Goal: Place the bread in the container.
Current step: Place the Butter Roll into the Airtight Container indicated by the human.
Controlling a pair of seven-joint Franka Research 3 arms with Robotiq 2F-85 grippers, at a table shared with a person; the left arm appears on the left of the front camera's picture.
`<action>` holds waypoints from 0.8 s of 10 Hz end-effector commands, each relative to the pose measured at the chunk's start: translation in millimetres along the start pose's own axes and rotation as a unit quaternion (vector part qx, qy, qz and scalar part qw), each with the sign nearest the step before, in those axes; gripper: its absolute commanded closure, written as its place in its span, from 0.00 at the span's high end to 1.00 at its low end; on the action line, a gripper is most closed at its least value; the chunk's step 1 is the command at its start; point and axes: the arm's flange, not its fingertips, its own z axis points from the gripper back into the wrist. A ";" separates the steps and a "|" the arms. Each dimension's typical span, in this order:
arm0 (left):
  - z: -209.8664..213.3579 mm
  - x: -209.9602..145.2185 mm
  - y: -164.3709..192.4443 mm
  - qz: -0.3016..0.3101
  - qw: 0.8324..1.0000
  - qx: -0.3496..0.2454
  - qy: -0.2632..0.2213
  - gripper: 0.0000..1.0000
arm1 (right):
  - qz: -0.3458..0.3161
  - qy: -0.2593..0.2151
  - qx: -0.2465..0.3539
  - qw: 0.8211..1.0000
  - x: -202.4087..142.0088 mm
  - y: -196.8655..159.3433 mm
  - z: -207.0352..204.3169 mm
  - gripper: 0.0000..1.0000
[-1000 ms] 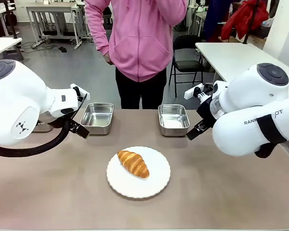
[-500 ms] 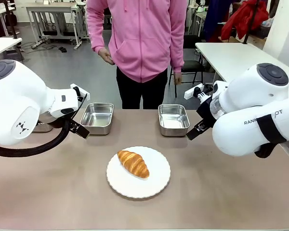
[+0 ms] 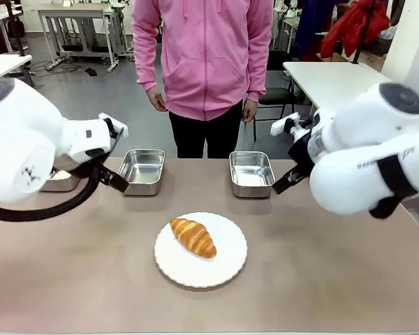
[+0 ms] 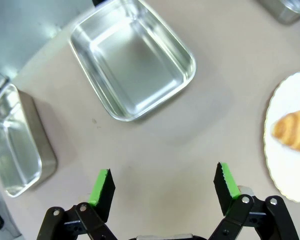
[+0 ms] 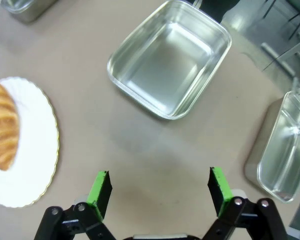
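Croissant (image 3: pixel 193 237): lies on the white plate (image 3: pixel 227 269), mid-table (image 3: pixel 335 279) — outside every pan.
Steel pans: left pan (image 3: pixel 142 170) and right pan (image 3: pixel 251 172) sit beyond the plate, both empty.
Left gripper (image 4: pixel 163 175): fingers apart, holding nothing, near the left pan.
Right gripper (image 5: pixel 159 176): fingers apart, holding nothing — near the right pan.

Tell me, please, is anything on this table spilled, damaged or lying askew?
Nothing stands out. The croissant lies whole on the white plate, the left pan and the right pan stand flat and empty, and the left claw and the right claw are open, holding nothing.
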 end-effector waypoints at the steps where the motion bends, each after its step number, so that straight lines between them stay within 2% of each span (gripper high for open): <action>1: 44.8 17.5 49.3 0.001 0.999 -0.037 -0.011 1.00 | -0.018 -0.026 0.023 0.999 22.3 -56.7 52.8 1.00; 3: 89.1 30.6 107.2 -0.006 0.998 -0.065 -0.013 1.00 | -0.032 -0.045 0.044 0.998 24.5 -117.1 100.3 1.00; 5: 120.0 26.7 170.2 -0.033 0.993 -0.116 0.000 1.00 | -0.047 -0.061 0.082 0.994 7.2 -181.2 130.6 1.00; 6: 128.9 21.7 203.5 -0.058 0.984 -0.170 -0.007 1.00 | -0.050 -0.085 0.111 0.989 -4.0 -213.3 142.8 1.00; 7: 136.8 15.5 238.8 -0.109 0.966 -0.231 -0.029 1.00 | -0.050 -0.126 0.138 0.981 -17.0 -244.3 152.0 1.00; 8: 137.1 8.5 262.0 -0.130 0.958 -0.252 -0.041 1.00 | -0.038 -0.133 0.153 0.978 -27.7 -263.2 154.1 1.00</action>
